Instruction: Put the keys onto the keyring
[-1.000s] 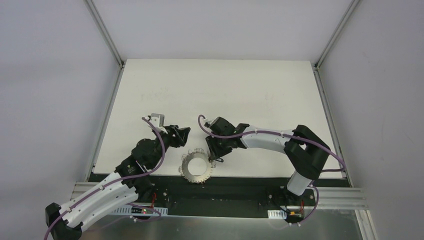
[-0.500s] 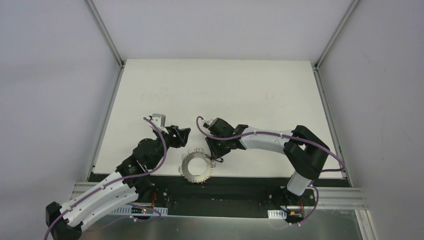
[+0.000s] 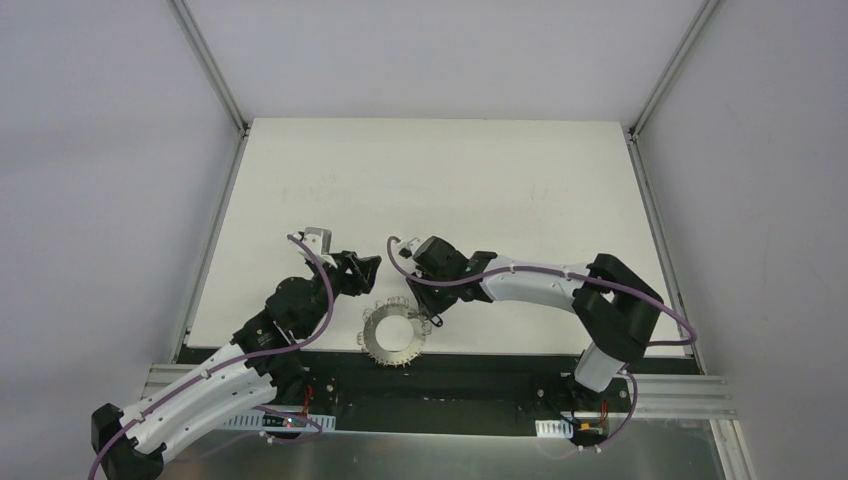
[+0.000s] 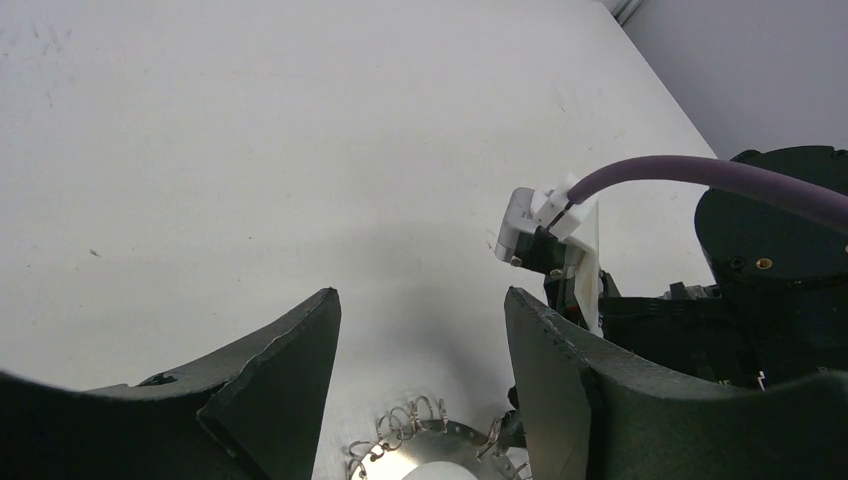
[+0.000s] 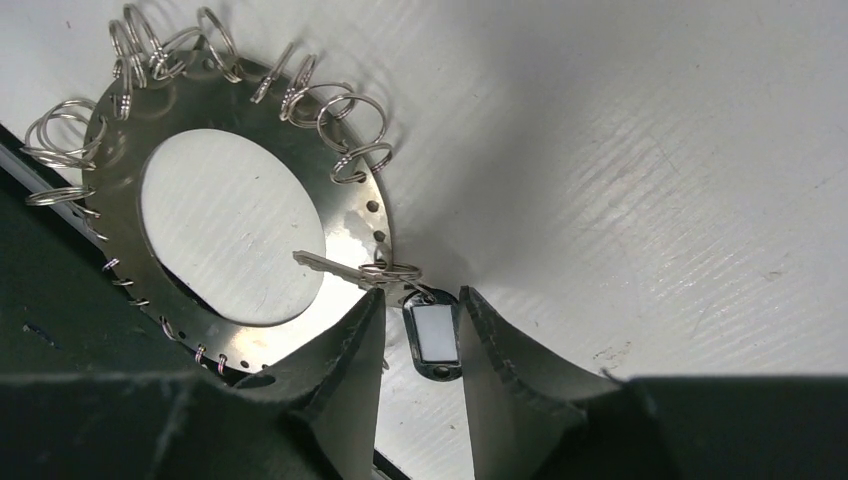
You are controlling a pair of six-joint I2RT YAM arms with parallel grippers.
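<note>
The keyring [image 3: 392, 337], a silvery disc with a wide hole and wire loops round its rim, lies at the table's near edge. It also shows in the right wrist view [image 5: 350, 200] and in the left wrist view [image 4: 440, 452]. The key [image 5: 330, 265] lies with its blade across the disc, and its black tag with a white label [image 5: 433, 335] is on the table beside the rim [image 3: 437, 322]. My right gripper [image 5: 421, 292] is narrowly open and straddles the tag [image 3: 430, 310]. My left gripper [image 4: 420, 295] is open and empty just beyond the keyring [image 3: 365, 268].
The white table [image 3: 450, 180] ends in a black strip [image 3: 480, 365] at the near edge, and the keyring overlaps it. The right arm's wrist with its purple cable [image 4: 640, 175] is close to my left gripper's right finger.
My right gripper has shifted a little to the left and away from the near edge. The key's tag has turned a little, and the keyring stays put. My left gripper has barely moved.
</note>
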